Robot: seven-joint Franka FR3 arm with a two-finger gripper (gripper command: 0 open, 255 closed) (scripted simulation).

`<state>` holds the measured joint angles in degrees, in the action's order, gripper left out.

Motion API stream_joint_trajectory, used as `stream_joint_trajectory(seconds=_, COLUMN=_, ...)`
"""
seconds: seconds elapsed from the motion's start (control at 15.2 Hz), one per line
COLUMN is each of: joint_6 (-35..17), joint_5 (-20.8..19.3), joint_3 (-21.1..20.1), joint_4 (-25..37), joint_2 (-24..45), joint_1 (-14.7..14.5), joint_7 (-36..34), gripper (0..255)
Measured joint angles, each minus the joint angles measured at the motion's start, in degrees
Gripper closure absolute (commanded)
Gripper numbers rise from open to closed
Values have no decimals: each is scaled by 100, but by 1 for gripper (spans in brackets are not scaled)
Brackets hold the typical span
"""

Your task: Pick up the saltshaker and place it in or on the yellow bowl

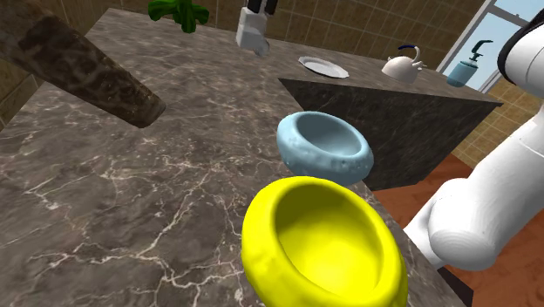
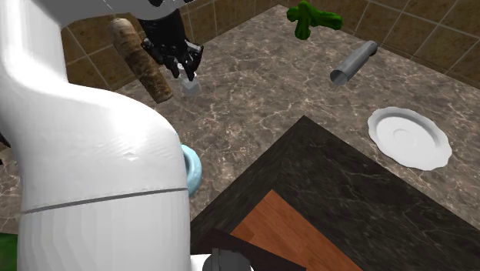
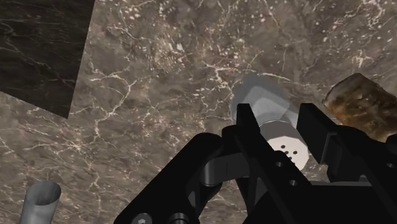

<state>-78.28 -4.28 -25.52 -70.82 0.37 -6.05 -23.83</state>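
Note:
The saltshaker (image 3: 275, 140), a clear glass body under a white holed cap, stands between my two black fingers (image 3: 251, 130), which clasp the cap from both sides. In the shoulder view the saltshaker (image 1: 252, 31) is far back on the marble counter with my gripper (image 1: 261, 7) right above it. The second exterior view has my gripper (image 2: 185, 63) on top of the saltshaker (image 2: 191, 83). I cannot tell whether it is off the counter. The yellow bowl (image 1: 258, 237) sits at the counter's near edge, far from the gripper, with nothing in it.
A light blue bowl (image 1: 324, 144) stands just behind the yellow one. A brown speckled cylinder (image 2: 143, 60) lies close beside the saltshaker. A grey tube (image 2: 353, 62), a green object (image 2: 311, 17) and a white plate (image 2: 408, 137) lie farther off. A kettle (image 1: 403, 64) stands at the back.

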Motion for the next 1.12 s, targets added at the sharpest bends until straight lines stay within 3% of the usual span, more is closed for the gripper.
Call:
stream_joint_trajectory(seconds=0.2, joint_6=169, joint_5=22, joint_3=-61, joint_4=78, joint_2=-87, joint_1=-62, joint_7=-120, gripper=255)
stream_joint_trajectory(seconds=0.53, joint_6=201, joint_5=327, joint_3=-178, joint_4=-538, joint_2=-797, joint_1=-194, joint_7=-452, gripper=255)
stream_joint_trajectory(seconds=1.12, joint_6=523, joint_5=718, joint_3=-623, joint_4=-927, joint_2=-1586, joint_1=-549, joint_7=-1329, gripper=255)
